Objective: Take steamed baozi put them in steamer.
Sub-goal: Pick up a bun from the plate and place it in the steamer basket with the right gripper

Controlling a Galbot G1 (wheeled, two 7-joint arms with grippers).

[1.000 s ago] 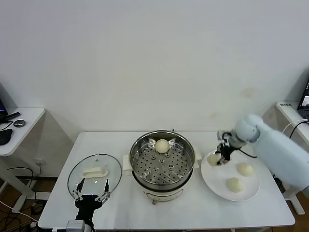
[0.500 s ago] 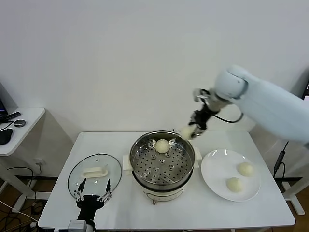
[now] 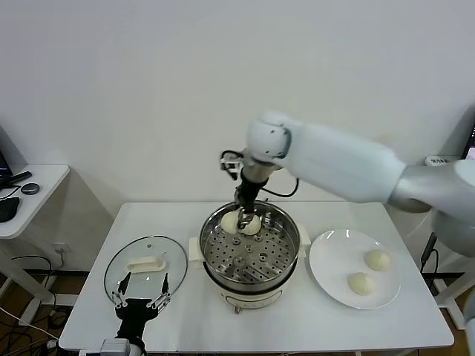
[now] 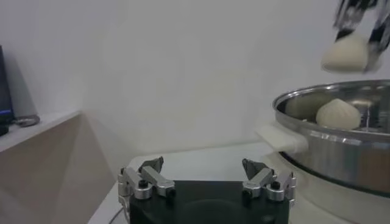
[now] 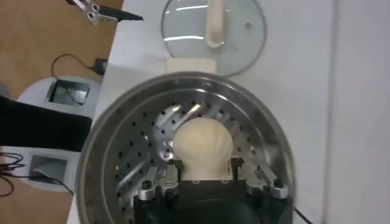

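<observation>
The steel steamer (image 3: 249, 257) stands mid-table with one baozi (image 3: 254, 225) lying on its perforated tray. My right gripper (image 3: 242, 216) hangs over the steamer's far side, shut on a second baozi (image 3: 229, 221). In the right wrist view that held baozi (image 5: 203, 145) sits between the fingers (image 5: 172, 176) above the tray (image 5: 131, 146). The left wrist view shows it (image 4: 345, 53) lifted above the steamer's rim (image 4: 332, 100). Two more baozi (image 3: 378, 259) (image 3: 360, 282) rest on the white plate (image 3: 334, 261). My left gripper (image 3: 139, 300) is parked open at the table's front left.
The glass lid (image 3: 145, 265) with its white handle lies flat left of the steamer, just behind my left gripper. A side table (image 3: 26, 200) with small items stands off to the left. The right arm stretches across above the table's back right.
My right gripper lifted a baozi off the plate and carried it up and leftward to above the steamer. The plate now holds two. The left arm has not moved.
</observation>
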